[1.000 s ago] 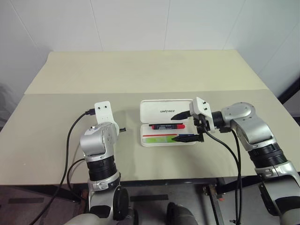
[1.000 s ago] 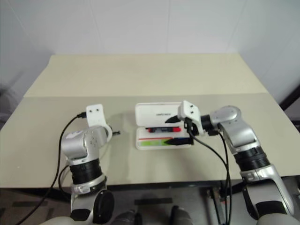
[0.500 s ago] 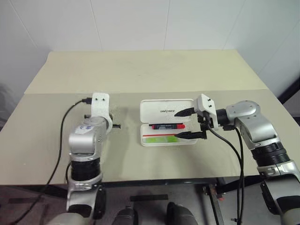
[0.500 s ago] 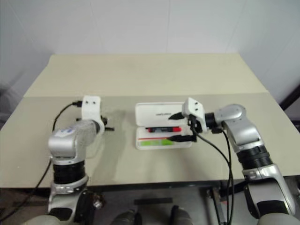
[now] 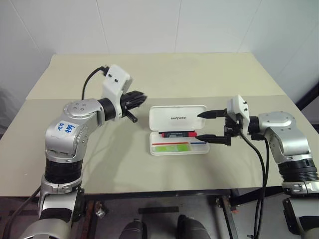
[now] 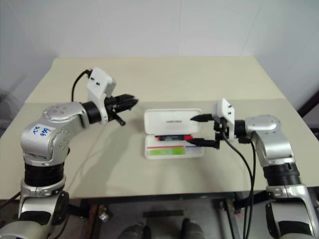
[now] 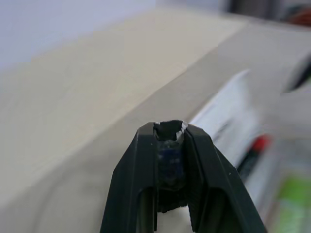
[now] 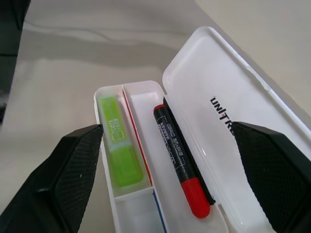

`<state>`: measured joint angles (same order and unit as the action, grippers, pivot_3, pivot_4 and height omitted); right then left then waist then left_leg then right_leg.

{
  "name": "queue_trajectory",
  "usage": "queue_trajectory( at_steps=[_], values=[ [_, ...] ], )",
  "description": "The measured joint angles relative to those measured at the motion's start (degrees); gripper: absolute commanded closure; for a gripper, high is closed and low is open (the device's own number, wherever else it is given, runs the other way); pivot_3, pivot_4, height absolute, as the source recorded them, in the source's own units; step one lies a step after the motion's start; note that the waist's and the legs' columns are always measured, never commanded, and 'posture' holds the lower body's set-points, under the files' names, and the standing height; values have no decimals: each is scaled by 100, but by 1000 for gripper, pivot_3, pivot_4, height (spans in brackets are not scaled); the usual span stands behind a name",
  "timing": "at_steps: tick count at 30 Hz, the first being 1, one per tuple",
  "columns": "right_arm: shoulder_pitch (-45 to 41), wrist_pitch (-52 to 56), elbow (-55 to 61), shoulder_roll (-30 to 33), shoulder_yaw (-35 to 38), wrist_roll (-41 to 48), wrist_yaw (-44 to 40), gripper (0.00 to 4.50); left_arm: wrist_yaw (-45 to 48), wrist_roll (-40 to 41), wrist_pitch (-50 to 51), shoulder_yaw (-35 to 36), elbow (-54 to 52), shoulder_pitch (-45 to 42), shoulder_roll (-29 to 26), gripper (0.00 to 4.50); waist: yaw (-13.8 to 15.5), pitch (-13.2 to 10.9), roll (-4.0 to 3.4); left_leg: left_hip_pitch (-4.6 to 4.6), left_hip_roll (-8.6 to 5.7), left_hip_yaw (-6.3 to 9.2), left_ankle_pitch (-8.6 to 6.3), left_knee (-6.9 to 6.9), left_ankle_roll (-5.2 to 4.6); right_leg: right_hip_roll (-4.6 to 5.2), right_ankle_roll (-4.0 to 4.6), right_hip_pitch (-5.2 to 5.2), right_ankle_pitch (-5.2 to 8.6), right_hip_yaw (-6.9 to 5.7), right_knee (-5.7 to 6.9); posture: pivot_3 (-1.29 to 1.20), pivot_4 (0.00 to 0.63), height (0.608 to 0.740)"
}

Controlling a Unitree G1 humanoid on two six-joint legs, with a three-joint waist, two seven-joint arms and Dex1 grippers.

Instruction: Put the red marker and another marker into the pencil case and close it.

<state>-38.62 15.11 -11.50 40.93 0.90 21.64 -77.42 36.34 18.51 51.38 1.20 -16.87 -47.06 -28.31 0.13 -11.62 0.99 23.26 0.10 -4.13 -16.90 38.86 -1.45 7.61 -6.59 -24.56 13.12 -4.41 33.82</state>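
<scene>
Raised and swung toward the pencil case (image 5: 178, 129) is the left gripper (image 5: 141, 96), fingers closed on a small dark object; the lid is flanked nearer by the spread right gripper (image 5: 205, 126).

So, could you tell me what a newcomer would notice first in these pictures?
Probably the open pencil case mid-table, with the red marker and the flat green block lying inside its tray. The right hand hangs wide open at the case's right end, and the left hand, nearly shut, is raised to the case's left.
</scene>
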Motion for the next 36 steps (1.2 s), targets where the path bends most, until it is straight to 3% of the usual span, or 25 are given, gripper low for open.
queue_trajectory(
  at_steps=[5, 12, 19, 26, 36],
  values=[
    [581, 56, 23, 368, 225, 259, -327, 0, 1201, 101, -1091, -748, 214, -88, -111, 4134, 13, 0, 0, -2, -1, -21, 1, 4, -9, -2, -1, 1, 0, 3, 2, 0, 150, 740],
    [1221, 111, 97, 615, 603, 516, -488, 0, 1816, 5, -1792, -1404, 1126, -227, 261, 4134, 12, 0, -1, -8, 0, -25, 4, 19, -21, 0, -2, 6, -2, 9, 6, 0, 150, 740],
    [1505, 95, 380, 594, 670, 530, -150, 0, 2102, -426, -2322, -1994, 2245, -581, 743, 4134, 71, 0, -1, -7, -3, -17, 6, 22, -25, 1, -5, 5, -10, 13, 6, 0, 150, 740],
    [1692, 107, 755, 374, 655, 531, 309, 0, 1818, -828, -2343, -2148, 3749, -1249, 1660, 4134, 145, 0, -1, 4, -8, -14, 0, 25, -40, 3, -14, 6, -16, 12, -4, 0, 150, 740],
    [1911, 117, 918, 338, 654, 558, 560, 0, 2023, -1176, -2354, -2400, 4214, -1303, 2037, 4134, 140, 0, -1, 4, -9, -18, -3, 26, -46, 4, -17, 6, -18, 13, -9, 0, 150, 740]
  ],
)
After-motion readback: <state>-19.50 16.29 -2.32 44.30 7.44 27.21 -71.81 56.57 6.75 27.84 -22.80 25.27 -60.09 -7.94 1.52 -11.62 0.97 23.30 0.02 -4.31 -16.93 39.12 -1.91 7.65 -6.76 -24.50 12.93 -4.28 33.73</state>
